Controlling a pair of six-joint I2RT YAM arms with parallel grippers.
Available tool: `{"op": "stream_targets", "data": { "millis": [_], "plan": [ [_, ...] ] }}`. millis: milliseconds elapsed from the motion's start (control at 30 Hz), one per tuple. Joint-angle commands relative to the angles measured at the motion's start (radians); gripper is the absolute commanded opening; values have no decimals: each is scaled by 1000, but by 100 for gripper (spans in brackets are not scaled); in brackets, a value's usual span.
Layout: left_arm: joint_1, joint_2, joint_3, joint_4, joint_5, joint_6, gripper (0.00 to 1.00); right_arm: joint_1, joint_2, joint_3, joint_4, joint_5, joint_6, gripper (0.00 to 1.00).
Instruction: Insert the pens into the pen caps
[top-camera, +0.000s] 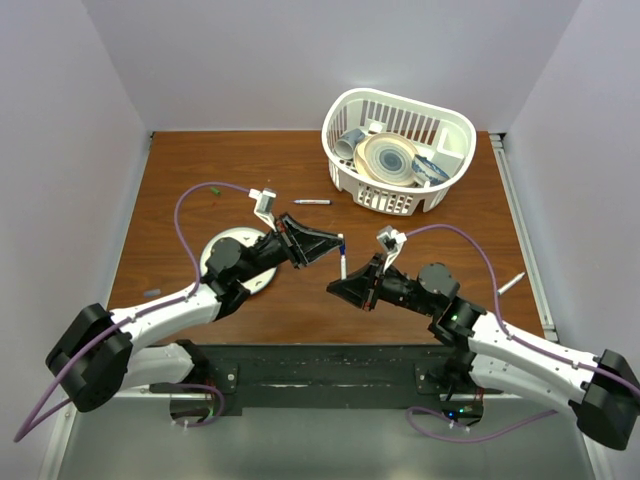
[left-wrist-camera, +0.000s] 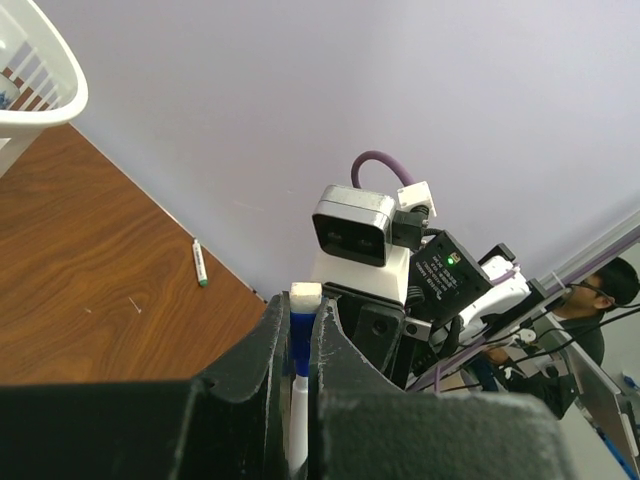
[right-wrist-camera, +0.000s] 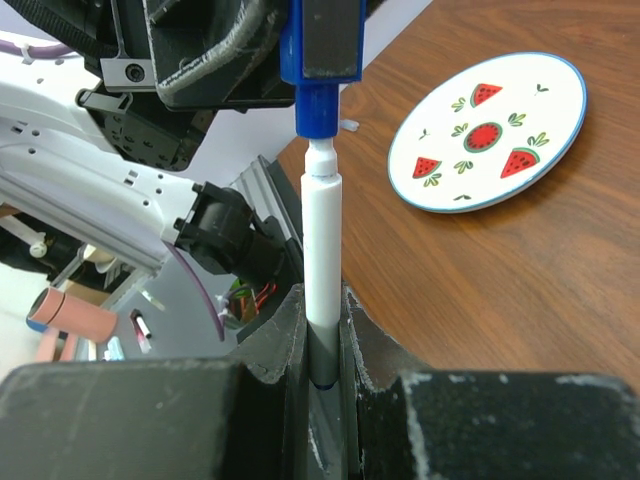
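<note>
The right gripper (right-wrist-camera: 322, 312) clamps the white pen (right-wrist-camera: 322, 230) upright, tip pointing straight into the blue cap (right-wrist-camera: 317, 100) that the left gripper (left-wrist-camera: 302, 308) pinches.

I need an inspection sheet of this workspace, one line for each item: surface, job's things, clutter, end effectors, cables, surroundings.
surface: brown wooden table; no spill seen.
job's things: white pen upright, tip at the mouth of the blue cap; second pen and third pen lie loose; green cap far left.
clutter: white basket with dishes inside; watermelon plate.
end effectors: left end effector shut on the blue cap; right end effector shut on the white pen.
cables: purple cable loops on each arm.
surroundings: pale walls; a person beyond the right side.
</note>
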Motion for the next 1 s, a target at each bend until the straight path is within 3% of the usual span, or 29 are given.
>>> {"op": "stream_targets", "data": {
  "millis": [0, 567, 733, 867, 967],
  "plan": [
    [7, 3, -13, 48, 30, 8, 0, 7, -25, 54, -5, 52, -34, 0],
    [-61, 7, -204, 121, 107, 5, 0, 4, 11, 243, -158, 270, -104, 0],
    [-93, 88, -298, 379, 136, -113, 0, 4, 49, 297, -137, 299, -138, 0],
    [-164, 156, -298, 408, 114, -112, 0, 6, 80, 335, -112, 311, -161, 0],
    [-184, 211, -345, 533, 104, -173, 0, 3, 93, 378, -118, 319, -205, 0]
  ]
}}
